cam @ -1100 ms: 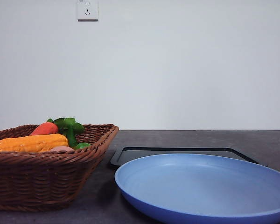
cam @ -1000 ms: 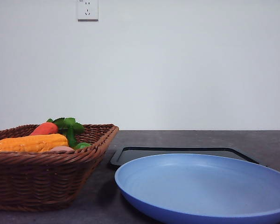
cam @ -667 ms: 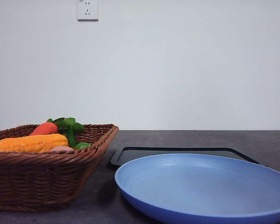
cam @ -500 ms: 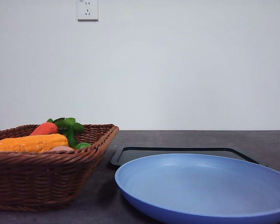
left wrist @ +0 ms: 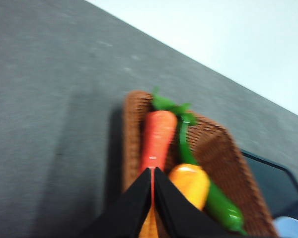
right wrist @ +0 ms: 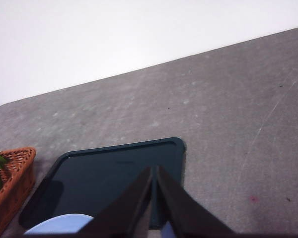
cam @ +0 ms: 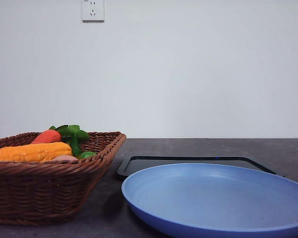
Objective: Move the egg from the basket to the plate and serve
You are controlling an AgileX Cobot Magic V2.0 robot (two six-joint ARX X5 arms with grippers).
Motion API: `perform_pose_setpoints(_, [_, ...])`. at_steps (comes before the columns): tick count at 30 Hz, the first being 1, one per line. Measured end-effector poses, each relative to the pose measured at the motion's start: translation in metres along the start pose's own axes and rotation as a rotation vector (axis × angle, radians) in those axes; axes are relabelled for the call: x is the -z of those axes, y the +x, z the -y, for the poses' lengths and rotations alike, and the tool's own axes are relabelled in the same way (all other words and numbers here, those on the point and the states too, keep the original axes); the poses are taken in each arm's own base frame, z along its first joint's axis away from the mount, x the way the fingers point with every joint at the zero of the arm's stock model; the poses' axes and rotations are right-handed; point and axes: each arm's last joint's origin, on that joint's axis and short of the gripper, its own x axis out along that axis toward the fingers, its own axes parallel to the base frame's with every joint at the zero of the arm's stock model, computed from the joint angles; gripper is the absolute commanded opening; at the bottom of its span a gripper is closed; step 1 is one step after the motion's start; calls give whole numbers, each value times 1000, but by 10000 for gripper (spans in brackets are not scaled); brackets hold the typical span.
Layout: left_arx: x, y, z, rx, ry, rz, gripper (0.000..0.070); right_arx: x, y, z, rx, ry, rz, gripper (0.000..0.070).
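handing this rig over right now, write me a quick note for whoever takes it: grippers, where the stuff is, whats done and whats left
Left gripper: shut, empty, on the near side of the basket, pointing toward it.
Right gripper: shut, empty, on the near side of the black tray.
Egg: in the basket, only its pinkish top peeks above the rim in the front view, beside the corn.
Plate: light blue, empty, on the table right of the basket, in front of the tray.
Done: nothing yet.
Left: open the left gripper, pick the egg out of the basket, set it on the plate, then serve.

Egg (cam: 65, 157) mostly behind basket (cam: 44, 191) rim.
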Motion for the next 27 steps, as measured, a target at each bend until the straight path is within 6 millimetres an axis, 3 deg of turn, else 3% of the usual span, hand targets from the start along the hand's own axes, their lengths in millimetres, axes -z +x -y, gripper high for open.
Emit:
perform_pose_setpoints(7, [-19,9,12,54,-19,-133,0,-37,3,-13,33,14,-112,0])
perform_pose_setpoints(14, [-40,30,23,168,-25,-315,0,-62,24,-22,-10,-13,-318,0])
perform_pose_setpoints(22, [-51,62,38,258,-15,-566,2,-40,56,-13,-88,45,-640,10])
perform_pose_setpoints(24, [-52,68,42,285,-4,-590,23,-34,59,-11,-88,68,-704,86])
perform_pose_setpoints(27, [-48,74,46,318,10,-620,120,-27,65,-8,-70,91,-777,214])
